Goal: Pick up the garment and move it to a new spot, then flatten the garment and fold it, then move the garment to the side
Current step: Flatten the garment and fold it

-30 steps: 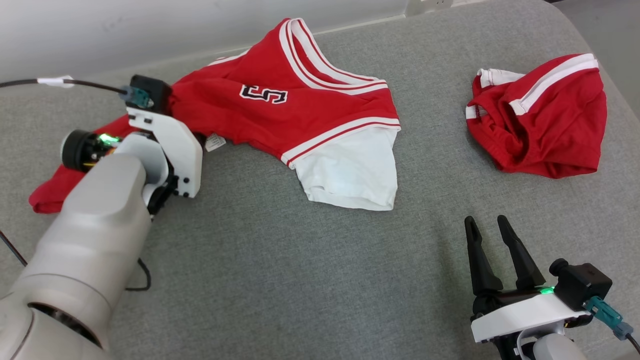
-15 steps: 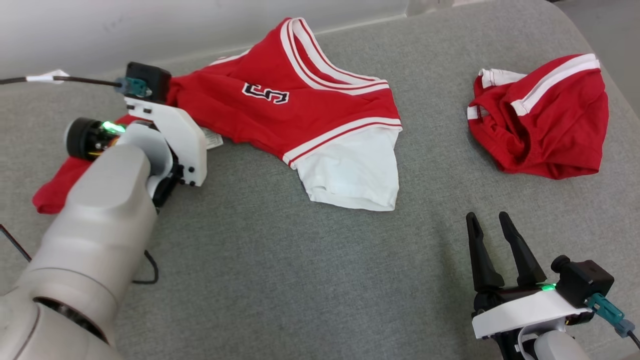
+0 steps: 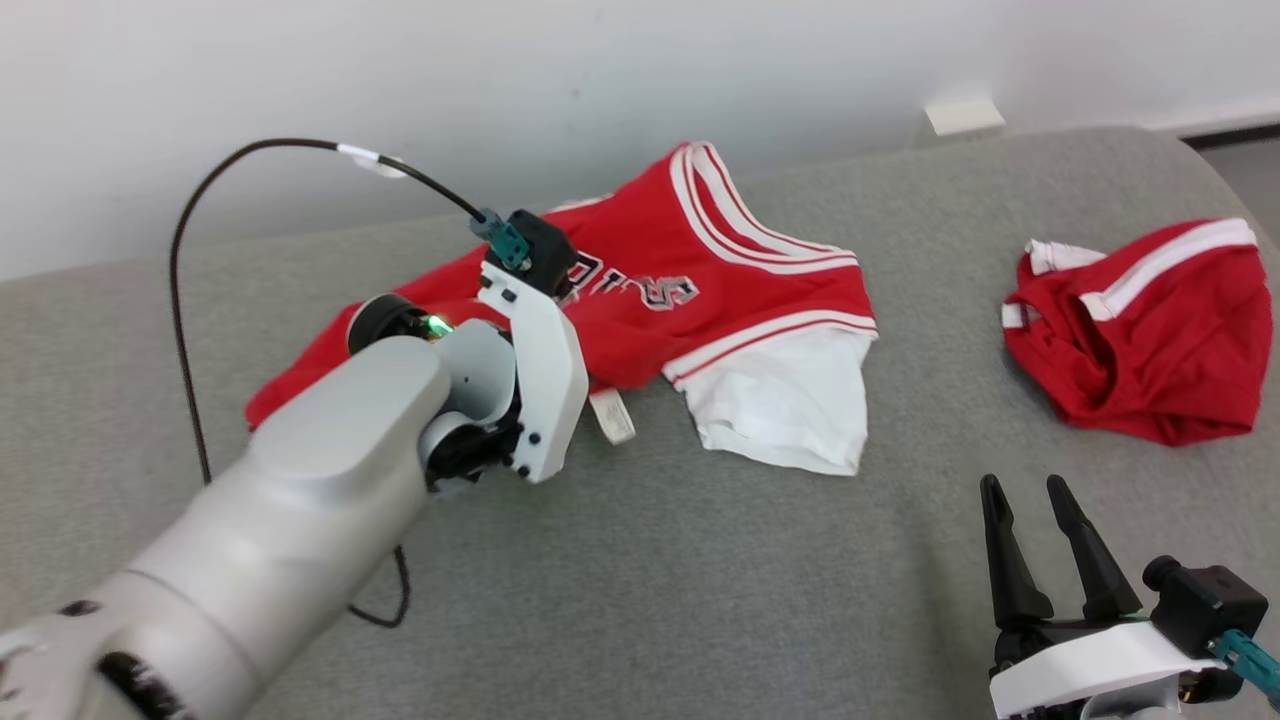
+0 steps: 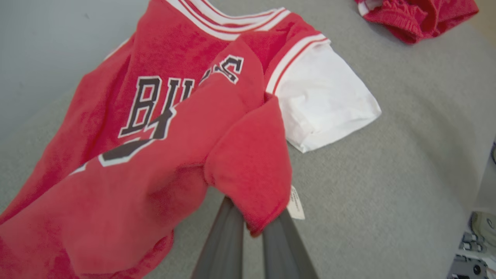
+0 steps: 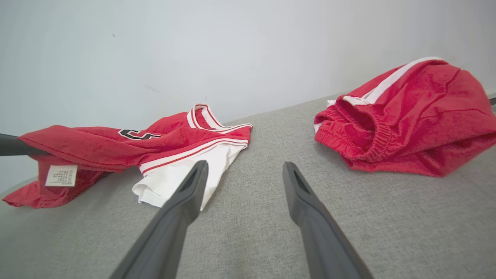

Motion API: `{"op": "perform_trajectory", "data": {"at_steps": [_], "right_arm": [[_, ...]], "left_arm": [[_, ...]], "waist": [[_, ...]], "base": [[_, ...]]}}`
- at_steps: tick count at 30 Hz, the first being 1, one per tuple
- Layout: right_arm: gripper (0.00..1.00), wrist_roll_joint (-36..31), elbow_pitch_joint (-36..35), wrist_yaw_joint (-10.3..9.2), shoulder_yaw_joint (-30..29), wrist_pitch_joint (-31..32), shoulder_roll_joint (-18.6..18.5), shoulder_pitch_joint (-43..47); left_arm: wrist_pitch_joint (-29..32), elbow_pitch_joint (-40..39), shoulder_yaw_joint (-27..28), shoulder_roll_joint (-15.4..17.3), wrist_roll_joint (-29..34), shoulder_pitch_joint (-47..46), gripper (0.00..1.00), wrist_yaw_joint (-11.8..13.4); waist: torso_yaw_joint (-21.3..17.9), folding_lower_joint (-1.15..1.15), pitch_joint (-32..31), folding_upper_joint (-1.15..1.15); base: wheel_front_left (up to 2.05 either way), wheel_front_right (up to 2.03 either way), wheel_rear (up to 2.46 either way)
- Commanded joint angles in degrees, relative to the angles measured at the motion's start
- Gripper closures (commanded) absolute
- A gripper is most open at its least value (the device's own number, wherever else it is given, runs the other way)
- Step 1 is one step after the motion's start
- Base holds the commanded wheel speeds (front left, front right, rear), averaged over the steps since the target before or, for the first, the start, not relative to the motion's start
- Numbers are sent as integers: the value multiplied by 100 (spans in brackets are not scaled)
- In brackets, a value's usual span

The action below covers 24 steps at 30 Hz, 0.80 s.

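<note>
The garment is a red jersey point(image 3: 740, 300) with black lettering, white trim and a white sleeve, lying on the grey surface toward the back. My left gripper point(image 4: 252, 217) is shut on a fold of the jersey's point(image 4: 174, 135) red edge, beside its white tag point(image 4: 295, 203), and holds that edge lifted off the surface. In the head view the white wrist housing point(image 3: 535, 380) hides the fingers. My right gripper point(image 3: 1022, 487) stands open at the lower right, holding nothing and apart from the jersey point(image 5: 174, 135); its open fingers frame bare fabric point(image 5: 245, 166).
Crumpled red shorts point(image 3: 1140, 330) with white stripes lie at the far right, also ahead of the right gripper point(image 5: 407, 116). A black cable point(image 3: 185, 300) loops from the left wrist over the surface's left side. A pale wall point(image 3: 600, 80) bounds the back edge.
The left gripper has shut on the jersey's edge and lifted it toward the white sleeve, uncovering more lettering. The head camera has shifted. The right gripper stays open.
</note>
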Motion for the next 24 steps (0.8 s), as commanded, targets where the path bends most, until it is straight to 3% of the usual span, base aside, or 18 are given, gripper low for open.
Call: {"op": "perform_trajectory", "data": {"at_steps": [1, 5, 10, 15, 19, 24], "right_arm": [[0, -29, -18, -12, -15, 18, -38, 66], [0, -31, -50, -12, -41, 99, -96, 143], [0, -38, -100, -12, -66, 157, -110, 221], [0, -42, -147, -12, -71, 210, -122, 321], [0, -49, -190, -12, -59, 249, -108, 349], [0, -60, -222, -12, -39, 290, -79, 292]], "left_arm": [[384, -454, -144, 352, -302, 58, 100, 14], [1744, -2058, -579, 1172, -1106, 86, 100, 12], [3250, -3386, -743, 2142, -1714, 232, 100, 11], [3942, -4069, -786, 2768, -1861, 517, 100, 11], [4277, -4376, -797, 3035, -1579, 758, 100, 15], [3957, -4403, -804, 2786, -1311, 1208, 100, 14]], "waist": [[248, 0, -257, -1], [370, 0, -397, -1], [441, 0, -493, -1], [471, 0, -506, -1], [455, 0, -455, -1], [436, 0, -368, -1]], "base": [[0, 0, 0], [0, 0, 0], [0, 0, 0], [0, 0, 0], [0, 0, 0], [0, 0, 0]]}}
